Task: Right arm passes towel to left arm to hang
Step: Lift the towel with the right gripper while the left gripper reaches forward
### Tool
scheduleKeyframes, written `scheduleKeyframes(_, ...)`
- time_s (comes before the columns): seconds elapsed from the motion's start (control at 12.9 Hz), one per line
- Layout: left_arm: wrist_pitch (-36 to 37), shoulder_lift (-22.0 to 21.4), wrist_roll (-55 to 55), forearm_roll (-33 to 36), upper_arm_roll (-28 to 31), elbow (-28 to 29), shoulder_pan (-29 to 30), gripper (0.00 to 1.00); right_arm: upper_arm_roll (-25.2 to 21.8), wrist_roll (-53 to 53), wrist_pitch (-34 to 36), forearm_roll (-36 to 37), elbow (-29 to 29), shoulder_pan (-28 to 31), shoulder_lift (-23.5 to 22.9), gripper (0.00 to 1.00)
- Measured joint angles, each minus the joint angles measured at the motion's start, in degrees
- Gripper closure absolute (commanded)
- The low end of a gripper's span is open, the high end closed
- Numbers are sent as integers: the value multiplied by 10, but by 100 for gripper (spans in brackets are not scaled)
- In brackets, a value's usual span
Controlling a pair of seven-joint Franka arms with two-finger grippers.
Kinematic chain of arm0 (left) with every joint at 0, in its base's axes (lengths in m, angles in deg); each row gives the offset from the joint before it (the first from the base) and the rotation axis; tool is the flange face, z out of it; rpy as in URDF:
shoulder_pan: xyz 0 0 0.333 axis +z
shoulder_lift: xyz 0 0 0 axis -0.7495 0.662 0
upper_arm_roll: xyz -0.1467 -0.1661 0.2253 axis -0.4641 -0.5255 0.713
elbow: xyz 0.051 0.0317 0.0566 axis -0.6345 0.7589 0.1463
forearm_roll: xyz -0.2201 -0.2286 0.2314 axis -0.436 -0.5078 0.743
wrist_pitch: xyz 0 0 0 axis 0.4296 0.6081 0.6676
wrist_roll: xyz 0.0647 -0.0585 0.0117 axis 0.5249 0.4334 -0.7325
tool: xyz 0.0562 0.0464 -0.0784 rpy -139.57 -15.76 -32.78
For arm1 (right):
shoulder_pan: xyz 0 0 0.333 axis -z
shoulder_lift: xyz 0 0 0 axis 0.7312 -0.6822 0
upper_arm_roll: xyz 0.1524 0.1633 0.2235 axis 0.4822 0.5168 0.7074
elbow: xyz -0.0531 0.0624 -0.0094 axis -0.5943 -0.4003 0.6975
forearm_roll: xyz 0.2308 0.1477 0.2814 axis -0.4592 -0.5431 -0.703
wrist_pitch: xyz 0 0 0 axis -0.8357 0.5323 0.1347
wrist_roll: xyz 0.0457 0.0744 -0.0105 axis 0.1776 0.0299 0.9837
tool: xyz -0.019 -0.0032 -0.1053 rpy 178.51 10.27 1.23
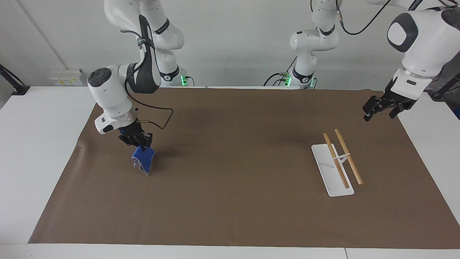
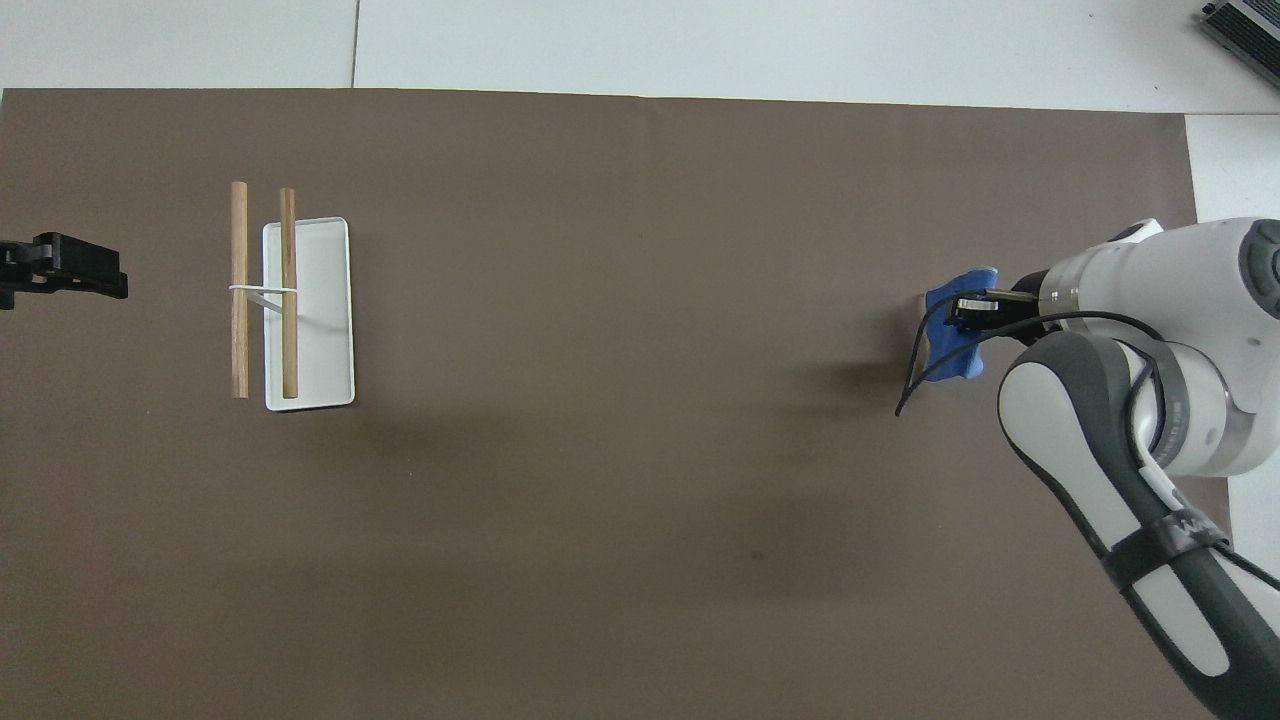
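Observation:
The bright blue towel (image 1: 143, 160) hangs bunched from my right gripper (image 1: 138, 144), which is shut on its top edge and holds it above the brown mat toward the right arm's end of the table. The towel also shows in the overhead view (image 2: 950, 335), partly under the right gripper (image 2: 972, 312). The rack (image 1: 337, 162) stands toward the left arm's end, two wooden rods on a white base (image 2: 310, 370). My left gripper (image 1: 378, 108) waits in the air over the mat's edge, beside the rack; it also shows in the overhead view (image 2: 70, 275).
A brown mat (image 1: 233, 162) covers most of the white table (image 1: 32, 144). The mat's middle lies between the towel and the rack.

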Motion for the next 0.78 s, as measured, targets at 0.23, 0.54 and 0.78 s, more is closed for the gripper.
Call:
scheduleKeyframes(0.23, -2, -1, -1, 0, 1, 0, 0, 0, 54, -117, 23, -24, -32, -2, 0, 100)
scheduleKeyframes(0.54, -29, -4, -41, -15, 0, 14, 0, 0, 106, -229, 23, -116, -64, -5, 1, 100)
scheduleKeyframes(0.78, -106, -20, -141, -83, -4, 71, -1, 0, 110, -252, 2, -200, -77, -32, 1, 100)
